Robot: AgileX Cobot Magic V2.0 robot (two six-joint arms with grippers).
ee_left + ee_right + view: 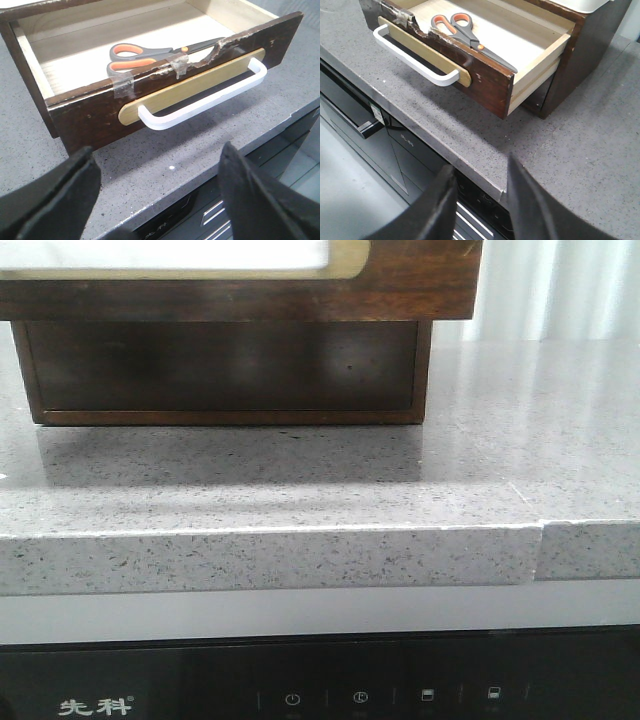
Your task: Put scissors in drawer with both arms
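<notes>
The drawer [95, 115] is pulled out of the wooden cabinet, its dark front bearing a cream panel and a white handle [200, 107]. The scissors [145, 56], with grey handles and orange-lined loops, lie flat inside it on the pale floor. My left gripper [160, 195] is open and empty, over the counter in front of the drawer. In the right wrist view the drawer [490, 82] and the scissors [465, 31] show from the other side. My right gripper [480, 200] is open and empty over the counter's front edge. In the front view the drawer front [400, 280] fills the top; neither gripper shows there.
The cabinet [590, 45] stands on a speckled grey counter [300, 480], its lower body [220, 370] behind the drawer front. The counter's front edge [270, 555] has a seam at the right. A black appliance panel [300, 695] lies below. Tape patches [122, 86] cover the drawer's chipped top edge.
</notes>
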